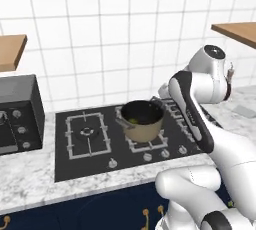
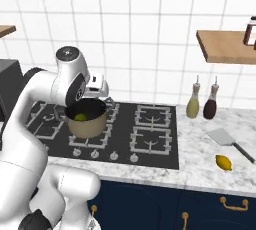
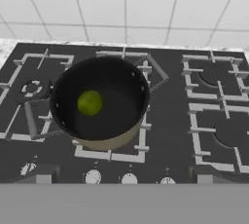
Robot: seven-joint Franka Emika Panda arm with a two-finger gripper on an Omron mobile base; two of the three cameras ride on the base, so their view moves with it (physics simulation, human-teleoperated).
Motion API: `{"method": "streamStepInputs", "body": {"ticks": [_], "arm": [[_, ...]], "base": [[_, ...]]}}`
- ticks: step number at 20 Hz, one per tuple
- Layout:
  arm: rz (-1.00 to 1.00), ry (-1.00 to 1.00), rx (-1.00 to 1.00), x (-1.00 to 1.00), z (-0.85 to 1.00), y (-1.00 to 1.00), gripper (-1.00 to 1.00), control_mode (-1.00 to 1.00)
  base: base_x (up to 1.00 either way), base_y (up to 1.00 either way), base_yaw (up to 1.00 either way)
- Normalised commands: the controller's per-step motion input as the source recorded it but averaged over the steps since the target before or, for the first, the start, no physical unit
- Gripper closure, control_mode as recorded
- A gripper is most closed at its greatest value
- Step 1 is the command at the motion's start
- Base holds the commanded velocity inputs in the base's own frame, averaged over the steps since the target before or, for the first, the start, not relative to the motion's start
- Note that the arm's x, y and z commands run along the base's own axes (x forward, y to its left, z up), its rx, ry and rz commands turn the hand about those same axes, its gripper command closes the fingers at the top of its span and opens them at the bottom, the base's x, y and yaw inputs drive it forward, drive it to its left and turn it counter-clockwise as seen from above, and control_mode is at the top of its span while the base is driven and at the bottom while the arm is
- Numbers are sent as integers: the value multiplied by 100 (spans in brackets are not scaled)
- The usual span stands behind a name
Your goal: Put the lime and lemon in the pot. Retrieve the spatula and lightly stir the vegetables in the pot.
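The tan-gold pot point(image 3: 99, 103) stands on a front burner of the black stove point(image 2: 150, 134), and the green lime point(image 3: 90, 102) lies on its dark bottom. The lime point(image 2: 80, 117) also shows inside the pot point(image 2: 87, 118) in the right base view. My gripper point(image 2: 99, 92) hovers above the pot, open, its fingertips point(image 3: 41, 178) wide apart with nothing between them. The yellow lemon point(image 2: 223, 162) lies on the marble counter far to the right. The spatula point(image 2: 227, 139), grey blade and slim handle, lies just behind the lemon.
Two bottles point(image 2: 193, 105) point(image 2: 211, 104) stand against the tiled wall right of the stove. A wooden shelf point(image 2: 225, 46) hangs above them. A dark appliance point(image 1: 17, 116) sits left of the stove. Knobs point(image 1: 147, 157) line the stove's front edge.
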Motion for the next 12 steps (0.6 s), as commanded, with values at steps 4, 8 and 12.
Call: {"method": "streamStepInputs", "body": {"ticks": [4,8,12], "arm": [[0,0,0,0,0,0,-100,100],[0,0,0,0,0,0,-100,100],[0,0,0,0,0,0,-100,100]], "base": [[0,-100,0],[-5,-100,0],[-10,-100,0]]}}
